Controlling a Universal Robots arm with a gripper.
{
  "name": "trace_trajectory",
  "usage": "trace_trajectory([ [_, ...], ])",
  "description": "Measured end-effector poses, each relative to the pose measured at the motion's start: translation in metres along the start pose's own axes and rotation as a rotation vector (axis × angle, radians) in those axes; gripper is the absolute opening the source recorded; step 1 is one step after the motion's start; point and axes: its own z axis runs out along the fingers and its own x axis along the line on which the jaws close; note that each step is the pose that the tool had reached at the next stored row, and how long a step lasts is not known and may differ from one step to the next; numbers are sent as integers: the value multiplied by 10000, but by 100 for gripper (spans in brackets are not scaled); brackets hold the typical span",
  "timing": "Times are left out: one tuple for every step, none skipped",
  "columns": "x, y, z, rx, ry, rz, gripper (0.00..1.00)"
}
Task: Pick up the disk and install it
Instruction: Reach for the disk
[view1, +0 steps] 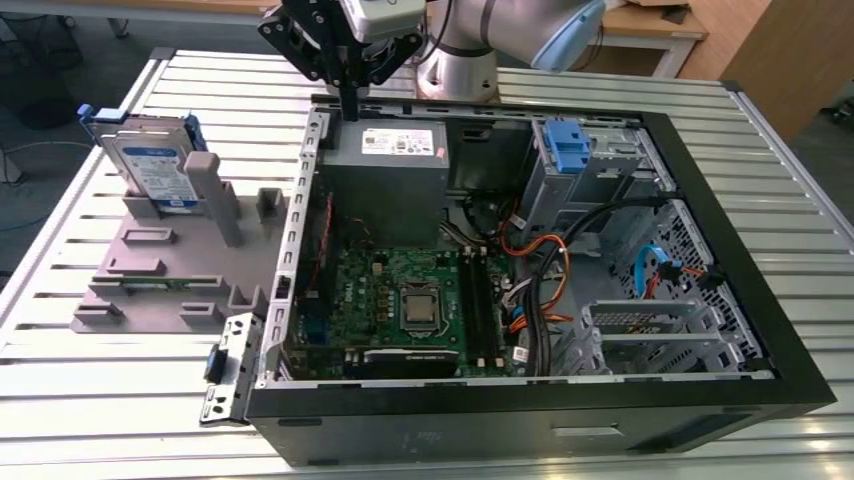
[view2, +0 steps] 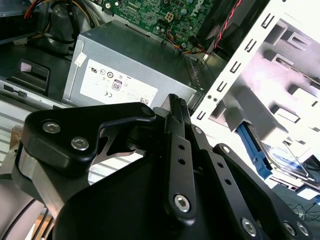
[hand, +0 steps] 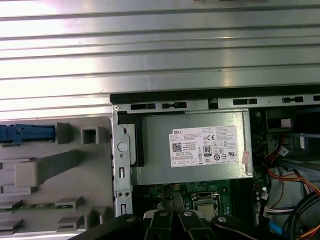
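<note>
The disk (view1: 147, 172), silver-grey with a white-and-blue label and blue side rails, stands upright in the grey fixture (view1: 160, 270) at the exterior view's left, outside the computer case. My gripper (view1: 350, 105) hangs above the case's back edge, just over the power-supply box (view1: 387, 150), well apart from the disk. Its fingers (view2: 175, 107) look pressed together with nothing between them. In the second wrist view the disk (view2: 282, 157) lies beyond the case wall. The first wrist view has the gripper (hand: 172, 212) over the power supply (hand: 195, 147) and the disk's blue rail (hand: 25, 134) off to the side.
The open black computer case (view1: 747, 330) holds a motherboard (view1: 400, 290), cables and a tall blue plastic clip (view1: 567, 150) at the drive bay. Everything rests on a ribbed metal table (view1: 107, 400). The arm's base (view1: 461, 70) stands behind the case.
</note>
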Motion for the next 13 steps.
trace_trajectory([
  [1,0,0,0,0,0,11],
  [3,0,0,0,0,0,11],
  [3,0,0,0,0,0,11],
  [3,0,0,0,0,0,11],
  [3,0,0,0,-1,0,11],
  [3,0,0,0,-1,0,11],
  [3,0,0,0,0,0,11],
  [8,-1,0,0,-1,2,11],
  [15,-2,0,-1,0,2,11],
  [20,-2,1,-1,-1,1,11],
  [23,-2,1,0,-1,0,11],
  [25,-2,1,0,0,0,11],
  [30,-2,2,0,0,0,11],
])
